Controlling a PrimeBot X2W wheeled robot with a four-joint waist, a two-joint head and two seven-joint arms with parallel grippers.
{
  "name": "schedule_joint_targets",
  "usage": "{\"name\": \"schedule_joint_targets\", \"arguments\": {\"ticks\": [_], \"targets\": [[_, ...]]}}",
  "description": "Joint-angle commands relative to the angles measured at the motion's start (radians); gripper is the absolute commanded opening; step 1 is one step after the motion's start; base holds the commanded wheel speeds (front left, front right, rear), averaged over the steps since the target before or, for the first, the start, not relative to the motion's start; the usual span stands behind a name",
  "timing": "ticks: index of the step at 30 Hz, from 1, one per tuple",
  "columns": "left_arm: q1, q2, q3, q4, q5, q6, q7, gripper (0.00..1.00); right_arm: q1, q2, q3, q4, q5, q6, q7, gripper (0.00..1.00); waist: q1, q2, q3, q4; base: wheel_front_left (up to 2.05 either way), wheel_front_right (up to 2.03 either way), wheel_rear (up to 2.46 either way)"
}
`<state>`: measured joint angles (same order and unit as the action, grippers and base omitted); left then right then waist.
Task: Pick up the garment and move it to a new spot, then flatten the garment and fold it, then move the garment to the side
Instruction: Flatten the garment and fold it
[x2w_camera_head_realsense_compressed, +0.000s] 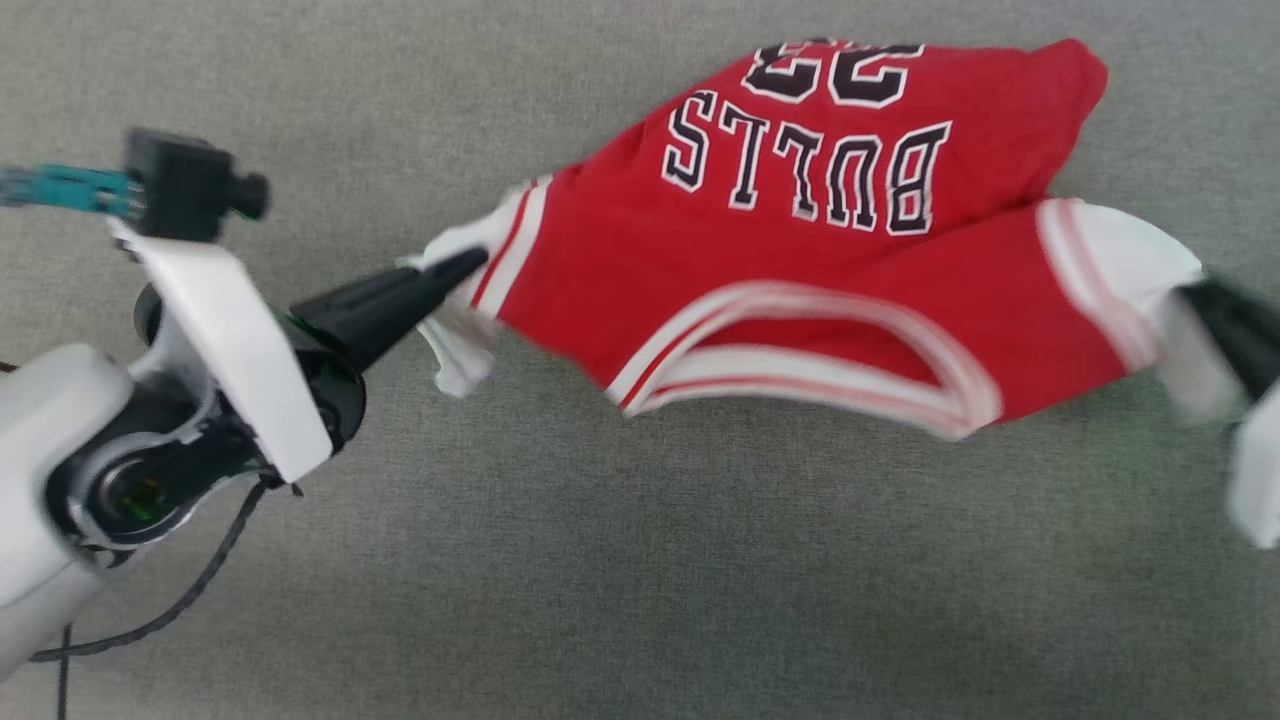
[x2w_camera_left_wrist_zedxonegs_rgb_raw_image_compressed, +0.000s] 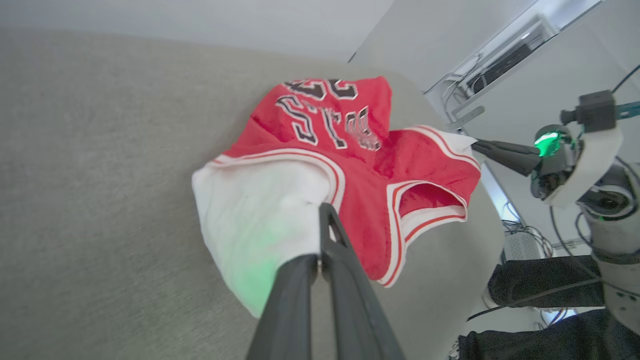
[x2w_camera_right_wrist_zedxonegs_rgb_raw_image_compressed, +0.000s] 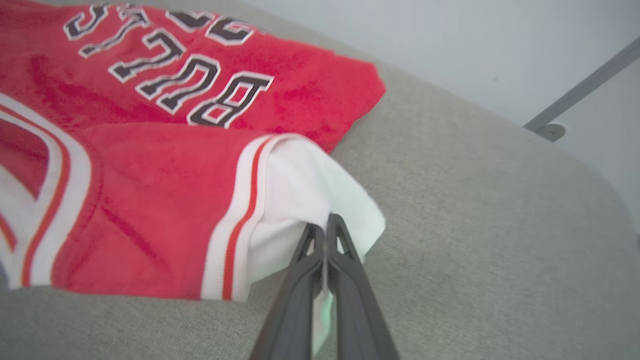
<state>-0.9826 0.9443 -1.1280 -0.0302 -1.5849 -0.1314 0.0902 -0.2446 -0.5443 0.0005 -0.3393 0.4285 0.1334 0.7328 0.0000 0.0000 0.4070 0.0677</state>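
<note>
Item: garment (x2w_camera_head_realsense_compressed: 800, 270). Your L gripper (x2w_camera_head_realsense_compressed: 472, 260) & R gripper (x2w_camera_head_realsense_compressed: 1195, 295) both pinch its white corners; flatten, fold, side-move pending.

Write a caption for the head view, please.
Left fingers and right fingers each pinch a white corner of the red jersey.

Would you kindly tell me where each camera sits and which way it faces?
Head view: on the head, facing down at the garment; left gripper and right gripper pinch its ends.
Left wrist view: on that wrist, looking along its shut fingers across the garment.
Right wrist view: on that wrist, looking along its fingers at a white corner.
Shared: head and left wrist views both show the right gripper.
</note>
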Motion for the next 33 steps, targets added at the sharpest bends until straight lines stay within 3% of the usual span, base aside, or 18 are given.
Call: {"name": "schedule_joint_targets", "arguments": {"ticks": [1, 8, 12, 19, 25, 29, 33], "targets": [[0.012, 0.012, 0.033, -0.046, -0.020, 0.002, -0.035, 0.00, 0.015, 0.010, -0.044, -0.036, 0.014, -0.005, -0.002, 0.00, 0.0000, 0.0000, -0.013, -0.003, 0.00, 0.00, 0.00], [0.017, 0.034, 0.138, -0.174, -0.070, 0.002, -0.083, 0.00, -0.021, 0.032, -0.175, -0.144, 0.060, -0.005, 0.030, 0.00, 0.0000, 0.0000, 0.006, 0.006, 0.00, 0.00, 0.00], [-0.035, 0.005, 0.159, -0.070, -0.031, 0.002, -0.053, 0.00, -0.151, 0.057, -0.168, -0.092, 0.098, -0.005, 0.019, 0.00, 0.0000, 0.0000, 0.045, 0.002, 0.00, 0.00, 0.00], [-0.276, -0.144, 0.247, 0.284, -0.021, 0.002, 0.013, 0.00, -0.640, 0.150, -0.083, 0.208, 0.060, -0.003, -0.054, 0.00, 0.0000, 0.0000, 0.160, -0.030, 0.00, 0.00, 0.00], [-0.589, -0.244, 0.338, 0.621, 0.075, 0.003, -0.091, 0.00, -1.066, 0.245, -0.080, 0.495, -0.030, -0.003, -0.211, 0.00, 0.0000, 0.0000, 0.209, -0.074, 0.00, 0.00, 0.00], [-0.786, -0.313, 0.358, 0.755, 0.120, 0.003, -0.126, 0.00, -1.295, 0.276, -0.084, 0.690, -0.107, -0.004, -0.336, 0.00, 0.0000, 0.0000, 0.218, -0.085, 0.00, 0.00, 0.00], [-0.907, -0.356, 0.380, 0.801, 0.112, 0.003, -0.139, 0.00, -1.439, 0.281, -0.093, 0.835, -0.149, -0.004, -0.424, 0.00, 0.0000, 0.0000, 0.213, -0.081, 0.00, 0.00, 0.00]]}}
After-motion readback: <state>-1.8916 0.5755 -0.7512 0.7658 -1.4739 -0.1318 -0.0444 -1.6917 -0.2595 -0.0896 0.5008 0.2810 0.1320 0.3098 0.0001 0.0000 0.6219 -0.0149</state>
